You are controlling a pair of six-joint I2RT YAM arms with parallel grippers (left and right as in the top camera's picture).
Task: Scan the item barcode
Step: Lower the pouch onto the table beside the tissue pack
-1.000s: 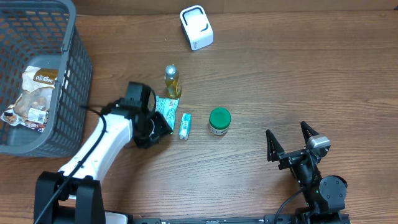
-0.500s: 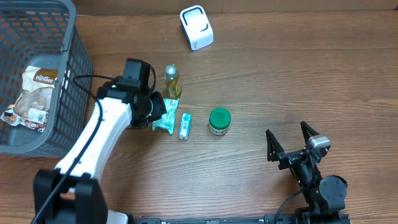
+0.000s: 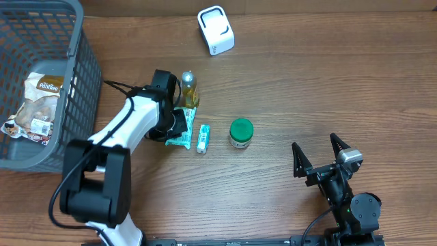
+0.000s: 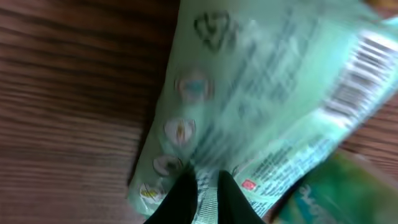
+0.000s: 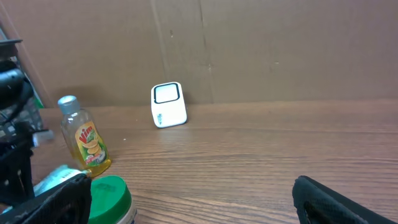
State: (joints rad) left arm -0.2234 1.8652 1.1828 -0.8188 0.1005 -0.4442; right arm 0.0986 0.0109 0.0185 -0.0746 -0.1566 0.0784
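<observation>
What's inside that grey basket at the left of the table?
A printed snack bag with brownish pieces showing lies flat on the floor of the basket. Whether anything sits under the bag cannot be seen, and the mesh walls hide the floor's edges.

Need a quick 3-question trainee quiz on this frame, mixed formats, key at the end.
1. True or false: the right pincer is holding the green-lidded jar.
2. What is the left pincer closed on? A) the bottle B) the green packet C) the white scanner
3. Fill in: the snack bag lies inside the ____.

Key: 1 false, it stands open and apart from the jar. 2 B. 3 basket.
</observation>
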